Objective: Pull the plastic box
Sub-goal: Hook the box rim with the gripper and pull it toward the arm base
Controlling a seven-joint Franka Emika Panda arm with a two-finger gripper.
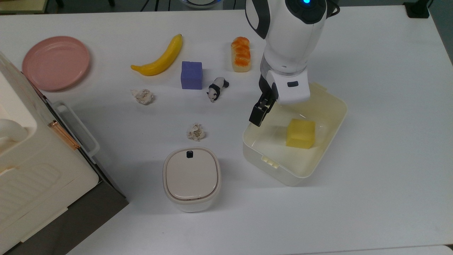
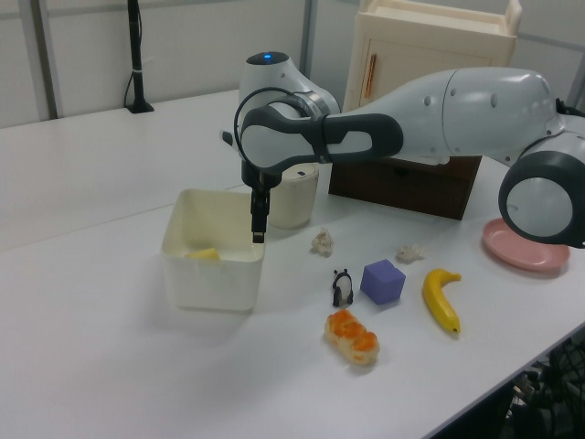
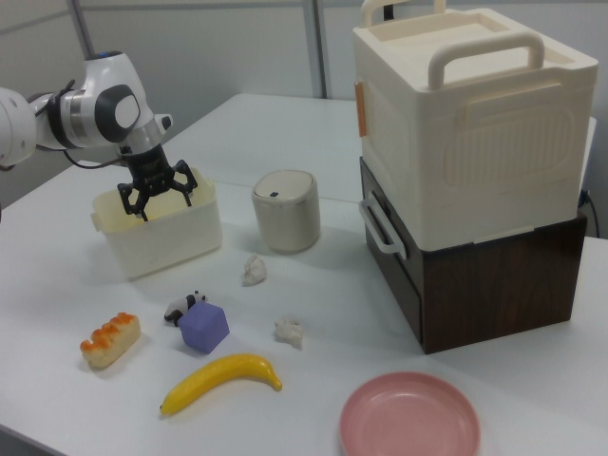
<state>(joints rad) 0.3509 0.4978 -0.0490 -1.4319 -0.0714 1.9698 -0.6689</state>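
The plastic box (image 1: 279,170) is a cream-white lidless tub at the top view's right of centre, with a yellow block (image 1: 300,133) inside it. It also appears in the left view (image 2: 210,283) and in the right view (image 3: 166,242). My gripper (image 1: 269,108) hangs open over the box's wall on the top view's left, one dark finger (image 1: 257,115) right at that rim. In the right view the gripper (image 3: 160,199) spreads its fingers wide above the box's opening. In the left view the gripper (image 2: 259,224) points straight down at the box's rim. I cannot tell whether a finger touches the wall.
A lidded rounded container (image 1: 191,179) stands on the top view's left of the box. Beyond it lie two paper wads (image 1: 195,131), a toy panda (image 1: 217,88), a purple cube (image 1: 191,74), bread (image 1: 241,54), a banana (image 1: 160,57) and a pink plate (image 1: 56,62). A big cream appliance (image 1: 32,166) fills the left edge.
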